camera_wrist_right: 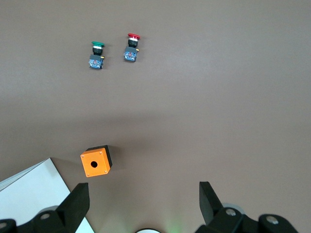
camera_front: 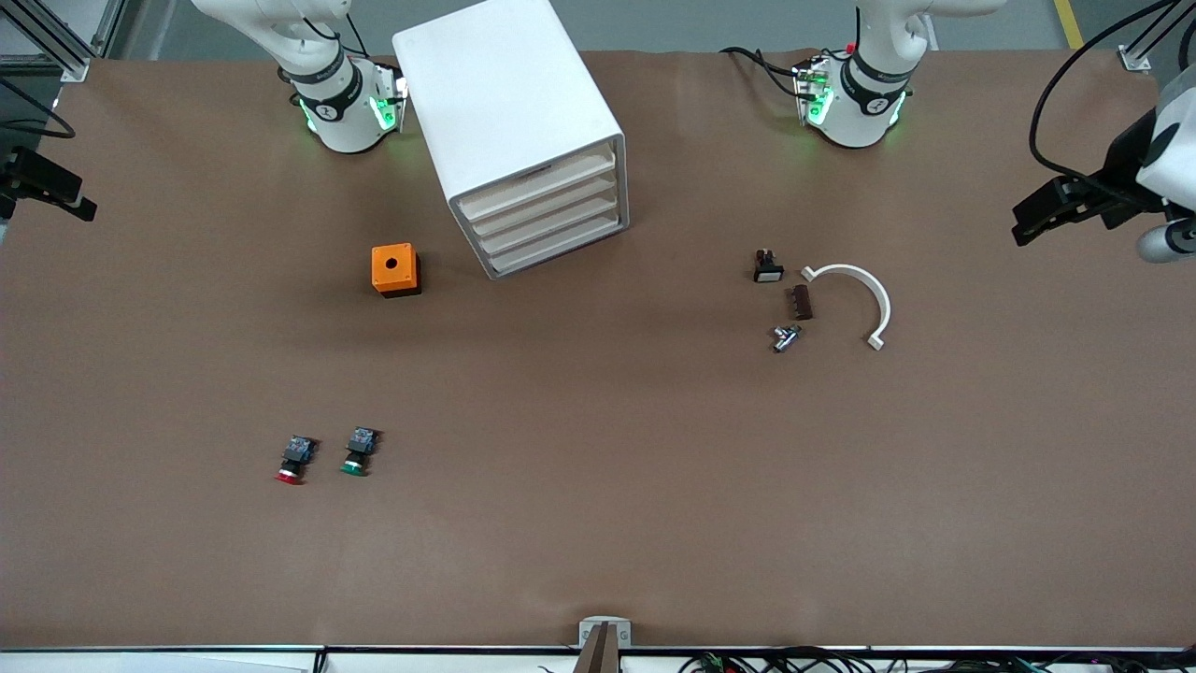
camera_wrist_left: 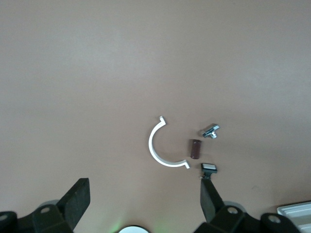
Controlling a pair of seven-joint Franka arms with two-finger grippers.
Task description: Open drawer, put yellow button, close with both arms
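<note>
Front view: the drawer (camera_front: pixel 534 183), topmost in the cabinet (camera_front: pixel 495 84), is shut; no yellow button shows on the desk (camera_front: pixel 598 523). Left arm (camera_front: pixel 869 93) and right arm (camera_front: pixel 327 93) hover over their own desk ends, jaws released and empty. Opening seems not yet begun, so one arm must reach the drawer front.

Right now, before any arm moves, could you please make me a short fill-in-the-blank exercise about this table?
1. The white cabinet has drawers that number ___.
2. The orange box has a round ___ in its top.
3. Beside the red-capped switch lies a switch whose cap is ___.
4. On the left gripper and the right gripper, the jaws stand ___.

Missing words: four; hole; green; open.
</note>
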